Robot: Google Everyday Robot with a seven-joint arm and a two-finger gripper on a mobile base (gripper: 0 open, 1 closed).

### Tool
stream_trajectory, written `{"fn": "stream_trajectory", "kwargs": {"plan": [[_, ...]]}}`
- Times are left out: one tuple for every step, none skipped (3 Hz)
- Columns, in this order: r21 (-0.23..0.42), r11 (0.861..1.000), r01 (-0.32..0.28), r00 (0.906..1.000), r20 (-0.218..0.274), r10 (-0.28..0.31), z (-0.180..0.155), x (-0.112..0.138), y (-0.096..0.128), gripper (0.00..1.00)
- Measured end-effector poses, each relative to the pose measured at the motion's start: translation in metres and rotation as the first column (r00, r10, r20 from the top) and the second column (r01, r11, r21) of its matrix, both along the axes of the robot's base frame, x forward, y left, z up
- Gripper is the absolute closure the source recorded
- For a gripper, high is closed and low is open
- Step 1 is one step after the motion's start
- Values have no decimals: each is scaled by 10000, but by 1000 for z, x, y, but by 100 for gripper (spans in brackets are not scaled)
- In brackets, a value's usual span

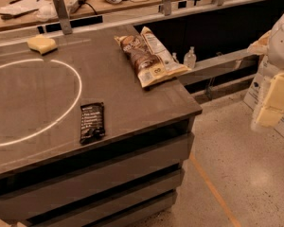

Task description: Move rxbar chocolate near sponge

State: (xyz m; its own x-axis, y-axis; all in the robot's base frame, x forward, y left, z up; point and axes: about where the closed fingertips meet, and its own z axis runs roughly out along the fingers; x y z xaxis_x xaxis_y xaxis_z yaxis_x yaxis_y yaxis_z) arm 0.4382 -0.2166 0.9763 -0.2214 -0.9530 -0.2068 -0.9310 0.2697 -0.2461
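The rxbar chocolate (92, 122), a small flat black wrapper with white text, lies on the dark grey table (132, 91) near its front edge, just right of a white circle line. The sponge (41, 44), a pale yellow soft block, sits at the table's far left back. My gripper (273, 103), cream-yellow under a white arm, hangs at the right edge of the view, off the table and over the floor, well away from both things. It holds nothing that I can see.
A brown-and-cream crinkly snack bag (150, 56) lies at the table's back right corner. A white circle line (78, 86) marks the tabletop's left part. A small clear bottle (190, 58) stands on a ledge behind the table. Speckled floor with an orange line (213, 190) lies to the right.
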Motion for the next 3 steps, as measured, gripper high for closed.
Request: {"fn": "stream_trajectory", "kwargs": {"plan": [[0, 10000, 0, 10000, 0, 0, 0, 0, 0, 0], [222, 9997, 39, 9999, 133, -42, 2, 0, 1, 0], [1356, 9906, -184, 9996, 218, 155, -7, 5, 14, 0]]}}
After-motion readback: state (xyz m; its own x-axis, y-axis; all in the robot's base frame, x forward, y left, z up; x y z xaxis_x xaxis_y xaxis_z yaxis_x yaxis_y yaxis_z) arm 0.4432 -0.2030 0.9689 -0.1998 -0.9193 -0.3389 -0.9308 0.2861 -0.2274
